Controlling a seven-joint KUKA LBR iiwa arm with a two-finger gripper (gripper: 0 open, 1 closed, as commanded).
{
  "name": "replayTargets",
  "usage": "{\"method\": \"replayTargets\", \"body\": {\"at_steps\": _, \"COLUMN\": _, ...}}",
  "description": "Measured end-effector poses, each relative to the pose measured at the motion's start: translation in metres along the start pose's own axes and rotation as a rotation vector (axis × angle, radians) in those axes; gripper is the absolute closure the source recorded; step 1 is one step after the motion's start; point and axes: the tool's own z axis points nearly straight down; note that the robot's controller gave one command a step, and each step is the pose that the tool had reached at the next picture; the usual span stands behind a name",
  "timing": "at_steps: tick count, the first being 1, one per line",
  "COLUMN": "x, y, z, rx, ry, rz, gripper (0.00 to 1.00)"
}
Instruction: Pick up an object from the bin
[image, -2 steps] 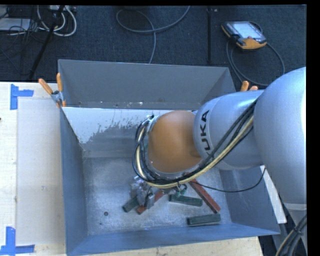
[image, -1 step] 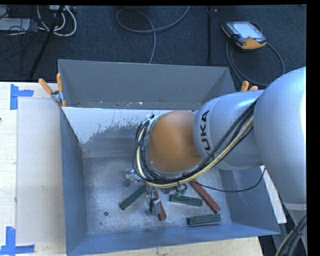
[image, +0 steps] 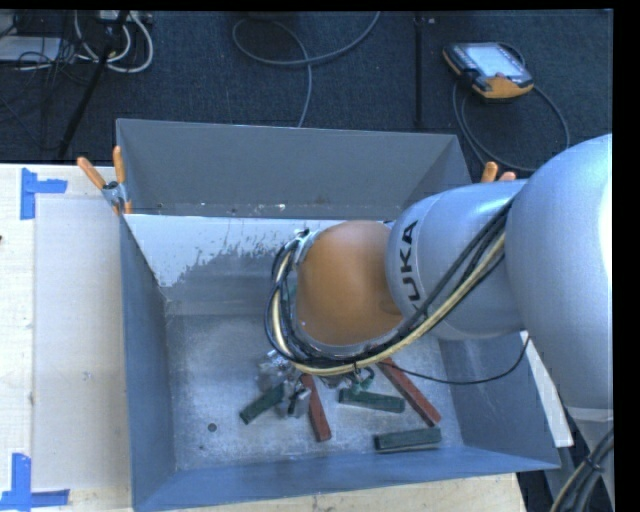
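A KUKA arm's gripper (image: 284, 384) hangs low over the floor of a grey metal bin (image: 196, 372), at the left end of a small scatter of bars near the bin's near wall. Closest to it are a dark green bar (image: 262, 406), lying aslant just to its near left, and a reddish-brown stick (image: 317, 413) just to its near right. Either looks a likely pick: short, stiff and light, probably plastic or wood, best pinched across the narrow width near the middle, and apt to skid on the bare metal if nudged at one end. Further right lie a second green bar (image: 372, 400), a longer reddish stick (image: 411, 393) and, nearest the near wall, a dark flat bar (image: 407, 439), all close to one another. The orange wrist cover (image: 340, 280) and its looped cables (image: 282, 322) hide the upper gripper and the far ends of the sticks. Whether the jaws are open, closed or gripping anything cannot be told. A dark speck (image: 212, 428) on the floor to the left is too small to identify.
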Motion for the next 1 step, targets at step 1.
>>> {"method": "replayTargets", "body": {"at_steps": 1, "x": 0.0000, "y": 0.0000, "z": 0.0000, "rx": 0.000, "ry": 0.000, "rz": 0.000, "gripper": 1.00}}
